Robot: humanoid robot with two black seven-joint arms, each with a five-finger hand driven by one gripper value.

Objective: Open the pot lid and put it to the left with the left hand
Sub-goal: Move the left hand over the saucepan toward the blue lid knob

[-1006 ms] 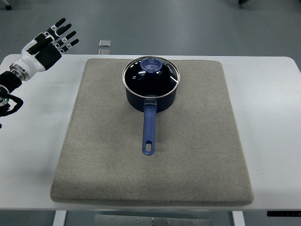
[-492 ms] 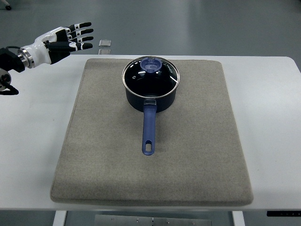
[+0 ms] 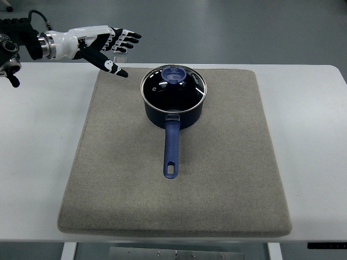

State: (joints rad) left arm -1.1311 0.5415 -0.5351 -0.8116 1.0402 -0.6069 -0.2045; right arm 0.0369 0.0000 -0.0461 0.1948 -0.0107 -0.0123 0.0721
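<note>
A dark blue pot stands on a grey mat near its far middle, its blue handle pointing toward me. A glass lid with a blue knob sits on the pot. My left hand comes in from the upper left, white and black, fingers spread and empty. It hovers over the mat's far left corner, to the left of the lid and apart from it.
The mat lies on a white table. A small grey object sits at the table's far edge, partly hidden by my left hand. The floor shows beyond the table.
My left hand has swung right and forward from the table's far left toward the pot, now reaching the mat's far left corner. The pot and lid have not moved.
</note>
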